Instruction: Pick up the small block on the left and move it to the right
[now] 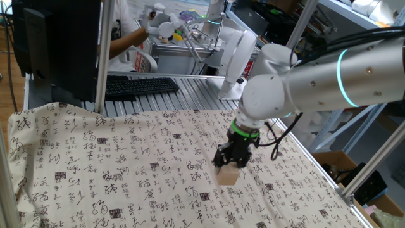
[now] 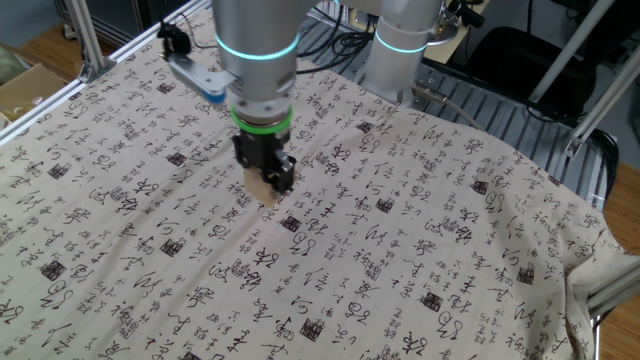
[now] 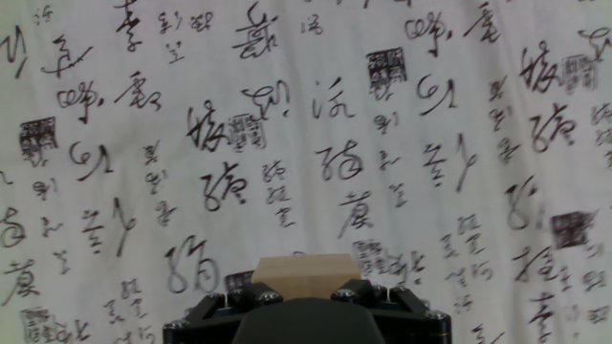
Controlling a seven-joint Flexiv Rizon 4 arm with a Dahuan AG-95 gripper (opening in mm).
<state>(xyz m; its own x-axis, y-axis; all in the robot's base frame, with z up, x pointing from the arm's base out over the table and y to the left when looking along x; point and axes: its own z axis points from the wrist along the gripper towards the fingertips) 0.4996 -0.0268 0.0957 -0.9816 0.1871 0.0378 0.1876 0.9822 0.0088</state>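
The silver arm [image 1: 329,79] reaches out over the worktop, wrist bent so the gripper [image 1: 229,166] points straight down. Its black fingers [image 2: 283,172] are clamped on the small block [image 1: 228,175], which sits between the fingers, held just above the cloth.

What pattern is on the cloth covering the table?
Off-white cloth printed all over with black calligraphy characters and small square seal stamps; clearest in the hand view.

Small block [image 1: 228,175]: plain tan wooden cube, clamped between fingers [image 1: 221,161].

Table [image 1: 190,85] — draped in a calligraphy-printed cloth [image 1: 126,164]
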